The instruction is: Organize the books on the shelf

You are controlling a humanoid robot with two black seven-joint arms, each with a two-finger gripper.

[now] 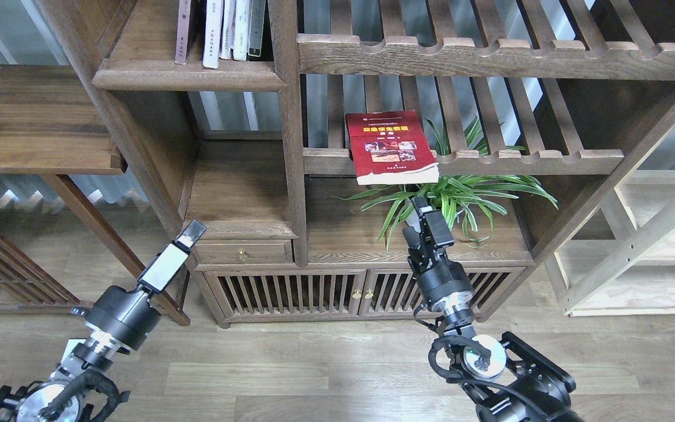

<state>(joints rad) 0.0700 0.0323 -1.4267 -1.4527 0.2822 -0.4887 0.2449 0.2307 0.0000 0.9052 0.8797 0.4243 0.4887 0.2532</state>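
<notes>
Where right tool (418, 198) reaches, red book (392, 147) above.

The red book (390, 147) carries a yellow title — too small to read.

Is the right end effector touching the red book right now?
Not touching. The head view shows the right end effector reaching up towards the bottom edge of the red book, with a small gap visible, not holding it, in front of the slatted rack.
</notes>
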